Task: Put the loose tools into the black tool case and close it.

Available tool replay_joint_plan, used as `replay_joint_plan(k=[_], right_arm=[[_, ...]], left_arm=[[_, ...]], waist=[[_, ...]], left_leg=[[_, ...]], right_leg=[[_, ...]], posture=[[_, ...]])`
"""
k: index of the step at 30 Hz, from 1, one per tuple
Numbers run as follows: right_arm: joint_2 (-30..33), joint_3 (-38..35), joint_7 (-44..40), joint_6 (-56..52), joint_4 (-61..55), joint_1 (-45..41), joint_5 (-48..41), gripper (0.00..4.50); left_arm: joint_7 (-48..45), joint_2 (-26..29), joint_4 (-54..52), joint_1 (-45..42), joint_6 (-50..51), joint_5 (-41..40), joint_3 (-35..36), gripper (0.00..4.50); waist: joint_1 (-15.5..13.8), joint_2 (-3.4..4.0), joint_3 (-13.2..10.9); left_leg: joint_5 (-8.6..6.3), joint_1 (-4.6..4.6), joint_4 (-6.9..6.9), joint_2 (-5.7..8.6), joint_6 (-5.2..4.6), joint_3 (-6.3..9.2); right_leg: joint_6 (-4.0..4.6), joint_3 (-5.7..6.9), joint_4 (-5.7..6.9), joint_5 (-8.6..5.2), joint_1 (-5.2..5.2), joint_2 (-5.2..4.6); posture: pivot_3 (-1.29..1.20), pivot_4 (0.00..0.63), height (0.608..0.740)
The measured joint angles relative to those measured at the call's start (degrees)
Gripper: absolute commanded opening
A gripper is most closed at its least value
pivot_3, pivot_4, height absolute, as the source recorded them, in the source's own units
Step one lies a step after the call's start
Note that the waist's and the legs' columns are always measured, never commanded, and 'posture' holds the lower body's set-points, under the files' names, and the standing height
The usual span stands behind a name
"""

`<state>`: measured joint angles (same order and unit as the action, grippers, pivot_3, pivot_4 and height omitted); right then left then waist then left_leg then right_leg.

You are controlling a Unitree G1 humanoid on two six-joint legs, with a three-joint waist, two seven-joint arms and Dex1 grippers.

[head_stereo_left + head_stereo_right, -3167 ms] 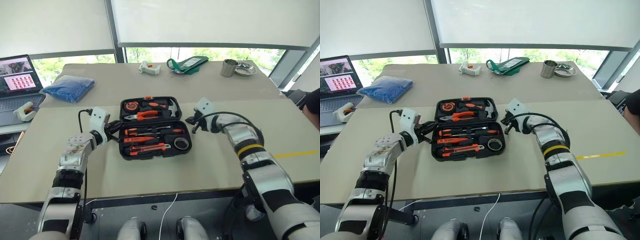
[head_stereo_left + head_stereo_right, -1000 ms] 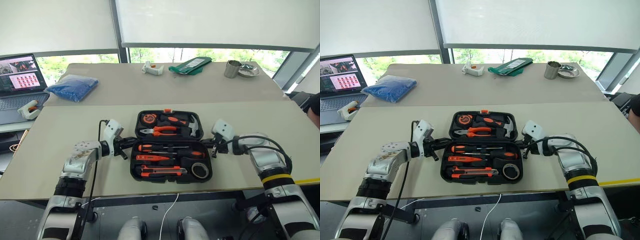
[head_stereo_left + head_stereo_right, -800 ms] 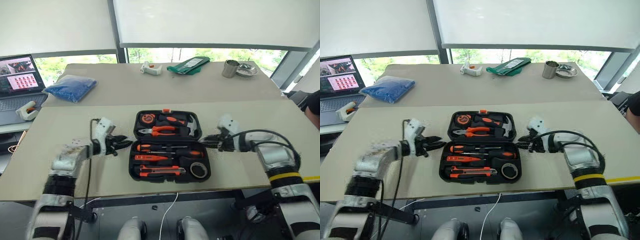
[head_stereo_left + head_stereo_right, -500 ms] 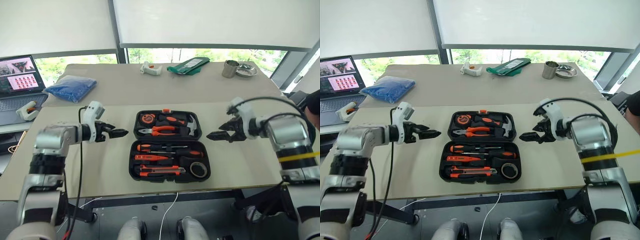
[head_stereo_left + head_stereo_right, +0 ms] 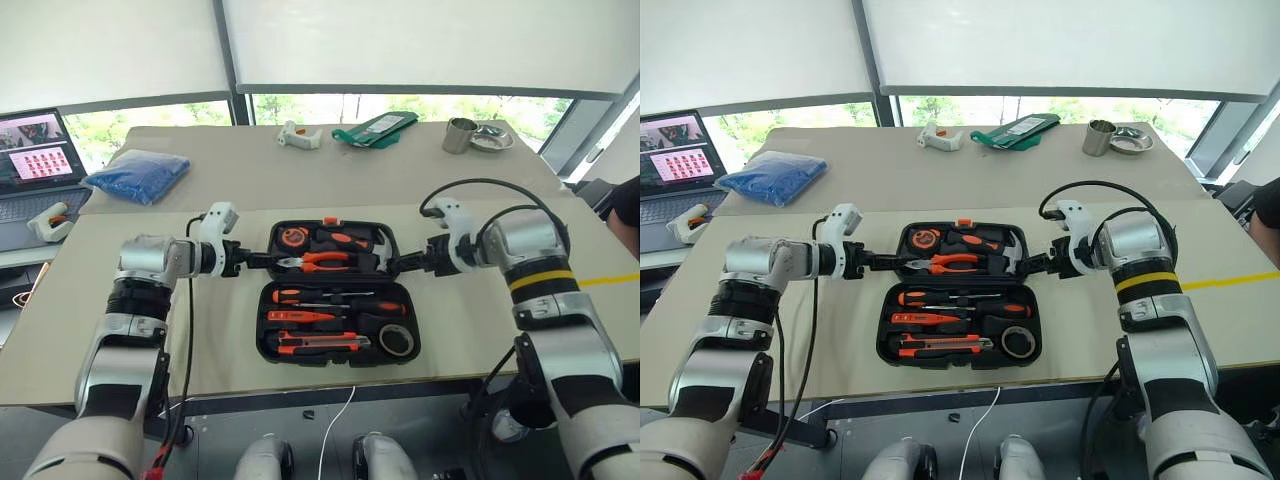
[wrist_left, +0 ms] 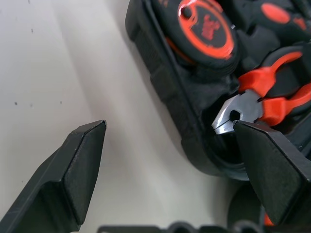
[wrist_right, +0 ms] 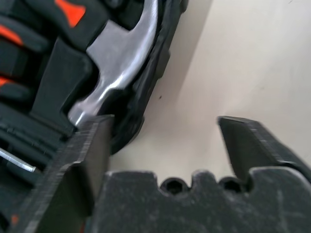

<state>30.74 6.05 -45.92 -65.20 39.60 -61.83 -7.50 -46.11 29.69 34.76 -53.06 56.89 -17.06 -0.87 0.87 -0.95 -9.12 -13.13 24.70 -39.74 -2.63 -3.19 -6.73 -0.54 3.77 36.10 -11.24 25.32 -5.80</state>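
Observation:
The black tool case (image 5: 338, 358) lies open on the table. Its near half holds two screwdrivers (image 5: 300, 297), a utility knife (image 5: 310, 346) and a grey tape roll (image 5: 397, 341). The far half holds a tape measure (image 6: 204, 29), pliers (image 6: 262, 92) and a hammer (image 7: 121, 63). My left gripper (image 5: 262, 261) is open at the far half's left side, one finger over the table and one over the pliers' tip. On the right side my right gripper (image 5: 398, 266) is open too, straddling the rim beside the hammer head.
A laptop (image 5: 35, 150) and a blue bag (image 5: 135, 175) sit at the far left. A white object (image 5: 298, 135), a green item (image 5: 375, 127) and a metal cup (image 5: 458, 135) stand along the back. A person's dark sleeve (image 5: 625, 215) shows at the right edge.
Both grippers, open and out to either side of the case a moment ago, came in to the far half's two side rims.

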Motion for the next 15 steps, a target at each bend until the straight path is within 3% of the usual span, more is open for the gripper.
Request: replay_joint_plan(k=[3,4,8,15], right_arm=[[-0.8,-0.1,0.7,1.1,1.9,-0.8,-0.1,1.72],[-1.0,-0.1,0.7,1.2,2.5,-1.0,-0.3,1.43],[-2.0,-0.1,0.7,1.4,3.9,-2.0,-0.6,0.12],[-2.7,-1.7,1.6,2.3,5.0,-2.1,-0.7,0.00]], left_arm=[[0.0,-0.4,0.7,-0.4,0.0,0.0,0.0,4.50],[0.1,-0.4,0.9,-0.5,0.0,0.0,0.0,3.96],[0.4,-1.2,2.3,-0.7,-0.1,-0.3,0.6,2.71],[0.5,-3.2,4.5,-1.6,0.6,-2.2,4.1,0.13]], waist=[[0.0,0.00,0.0],[-0.1,0.00,0.0],[-0.1,0.00,0.0],[0.0,0.00,0.0]], left_leg=[[0.00,0.00,0.00,0.00,0.00,0.01],[0.00,-0.01,0.00,0.01,0.00,0.01],[0.00,-0.04,-0.04,0.01,-0.01,0.03],[0.06,-0.08,-0.04,0.06,-0.09,0.07]], right_leg=[[0.00,0.00,0.00,0.00,-0.02,-0.01],[-0.01,0.00,0.00,0.00,-0.02,-0.02],[-0.04,0.02,0.01,0.03,-0.09,-0.05],[-0.13,-0.01,0.04,0.10,-0.13,-0.19]], posture=[[0.00,0.150,0.740],[0.00,0.150,0.740],[0.00,0.150,0.740],[0.00,0.150,0.740]])
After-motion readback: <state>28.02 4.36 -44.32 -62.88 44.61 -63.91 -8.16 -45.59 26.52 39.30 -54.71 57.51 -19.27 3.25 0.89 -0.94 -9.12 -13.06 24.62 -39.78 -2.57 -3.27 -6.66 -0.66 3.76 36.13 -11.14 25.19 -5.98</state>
